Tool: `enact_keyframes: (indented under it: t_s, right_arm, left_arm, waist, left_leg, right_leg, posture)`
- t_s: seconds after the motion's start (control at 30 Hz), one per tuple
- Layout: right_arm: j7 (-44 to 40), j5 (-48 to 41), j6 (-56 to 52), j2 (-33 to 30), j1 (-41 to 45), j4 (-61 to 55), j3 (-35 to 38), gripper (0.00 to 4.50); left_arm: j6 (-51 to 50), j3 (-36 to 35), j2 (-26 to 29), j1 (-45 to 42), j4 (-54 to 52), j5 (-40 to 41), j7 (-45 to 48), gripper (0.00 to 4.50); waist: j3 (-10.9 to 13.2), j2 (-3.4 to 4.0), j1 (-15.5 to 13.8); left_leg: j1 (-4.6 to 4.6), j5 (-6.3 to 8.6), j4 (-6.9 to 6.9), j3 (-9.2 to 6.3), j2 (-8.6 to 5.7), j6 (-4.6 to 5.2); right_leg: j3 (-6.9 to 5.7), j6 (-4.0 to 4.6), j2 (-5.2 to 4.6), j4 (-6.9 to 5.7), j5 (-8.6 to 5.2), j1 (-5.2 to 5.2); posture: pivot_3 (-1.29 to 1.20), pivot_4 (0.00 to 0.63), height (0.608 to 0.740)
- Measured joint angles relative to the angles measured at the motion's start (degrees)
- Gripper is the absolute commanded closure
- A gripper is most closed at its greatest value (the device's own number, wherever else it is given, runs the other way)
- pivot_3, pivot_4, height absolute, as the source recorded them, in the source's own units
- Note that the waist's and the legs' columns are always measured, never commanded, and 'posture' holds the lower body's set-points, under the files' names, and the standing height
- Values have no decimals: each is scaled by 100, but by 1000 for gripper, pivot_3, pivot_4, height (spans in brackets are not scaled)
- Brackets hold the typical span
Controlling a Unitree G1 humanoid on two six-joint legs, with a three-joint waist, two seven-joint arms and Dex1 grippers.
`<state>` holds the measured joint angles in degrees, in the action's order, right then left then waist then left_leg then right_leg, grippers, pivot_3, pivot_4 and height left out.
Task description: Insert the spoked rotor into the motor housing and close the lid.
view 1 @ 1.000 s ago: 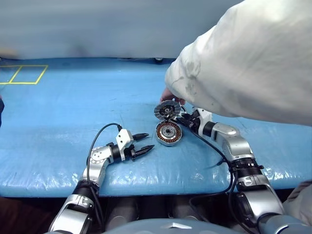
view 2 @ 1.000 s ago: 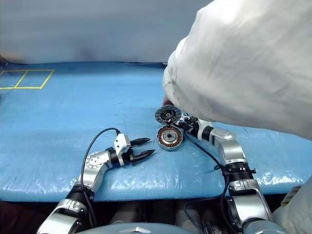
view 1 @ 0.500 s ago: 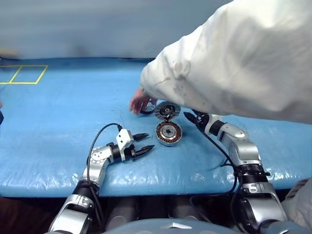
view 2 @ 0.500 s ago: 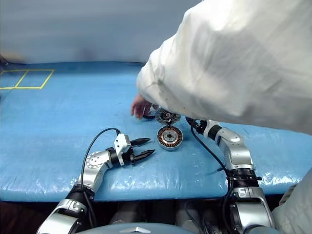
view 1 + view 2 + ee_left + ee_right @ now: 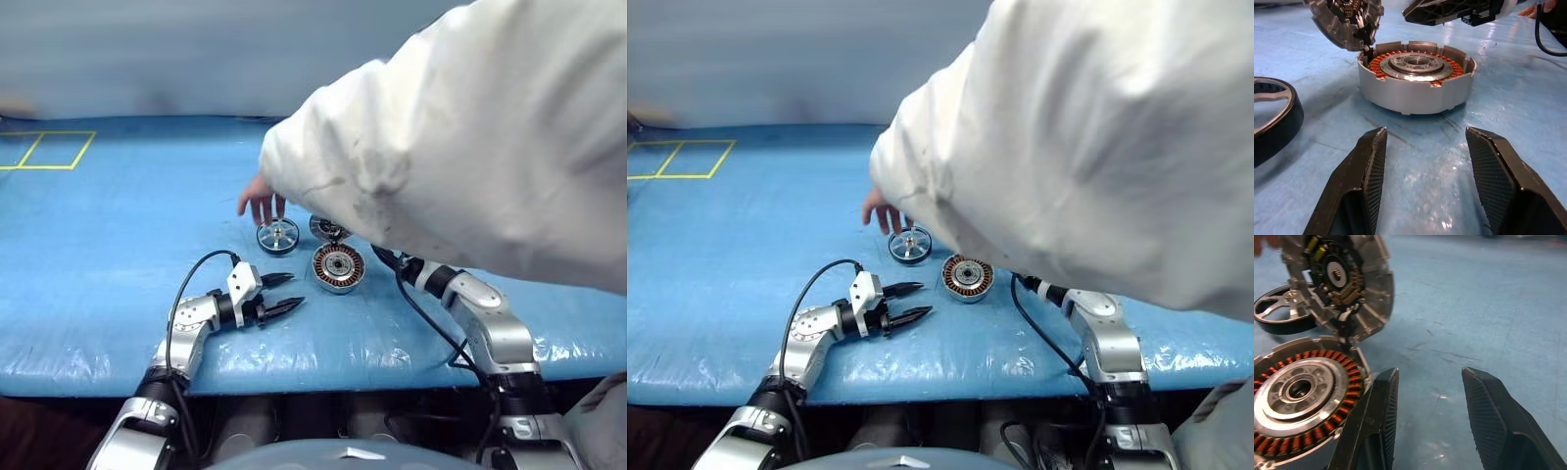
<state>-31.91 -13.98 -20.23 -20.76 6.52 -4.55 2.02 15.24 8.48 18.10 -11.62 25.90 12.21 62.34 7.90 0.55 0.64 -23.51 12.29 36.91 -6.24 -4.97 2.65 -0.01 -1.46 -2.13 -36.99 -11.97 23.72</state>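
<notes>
The left gripper (image 5: 284, 293) lies low on the blue worktop (image 5: 108, 225) at lower left of centre in the head views, its two black fingers spread with nothing between them, tips aimed toward the motor housing (image 5: 339, 267). In the left wrist view the housing sits just beyond the open fingers, apart from them, its copper windings ringing a silver centre.

The right gripper (image 5: 1430, 396) comes in from the lower right, beside the housing's right edge; in its wrist view the fingers stand apart and hold nothing, one finger close to the housing's rim, though contact cannot be judged.

The lid (image 5: 1339, 284) stands tilted up from the housing's far edge, hinged open, inner face showing dark with grey segments.

The spoked rotor (image 5: 277, 235) lies flat on the worktop, up and left of the housing, near but apart.

A person's hand (image 5: 259, 204) rests fingertips down just above the rotor, the white sleeve (image 5: 460, 147) filling the upper right.
</notes>
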Motion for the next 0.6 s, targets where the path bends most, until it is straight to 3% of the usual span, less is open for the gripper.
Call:
enact_keyframes:
  t_s: [0.17, 0.37, 0.5, 0.6]
  right_arm:
    - [-130, -78, -84, -6, -735, -980, -337, 2366]
    - [-207, -111, -176, 26, -1042, -1294, -710, 2366]
    - [-132, -104, -175, 107, -1089, -1295, -833, 2366]
    - [-85, -90, -162, 121, -1119, -1306, -879, 2366]
  left_arm:
    - [-526, -97, 331, 293, -652, 374, 226, 1795]
    - [-1070, -168, 714, 216, -1314, 645, 378, 1795]
    - [-1402, -191, 937, -184, -1657, 625, 266, 1795]
    - [-1873, -86, 1442, -858, -1971, 336, 298, 1795]
  waist:
    - [6, 3, -7]
    - [9, 5, -9]
    - [12, 0, -28]
    - [15, -4, -34]
  left_leg:
    - [-6, 1, 1, -2, 0, 0]
    - [-1, 2, 8, -2, 1, -2]
    - [-5, 1, 8, -3, 1, -3]
    - [-4, 0, 5, -3, 0, -3]
  right_leg:
    - [-1, 9, -2, 3, -8, 4]
    - [-1, -7, -2, 5, -30, 4]
    - [-5, -7, -2, 5, -29, 4]
    - [-6, -8, 0, 5, -28, 3]
  posture:
    - [0, 150, 740]
    - [0, 150, 740]
    - [0, 150, 740]
    - [0, 150, 740]
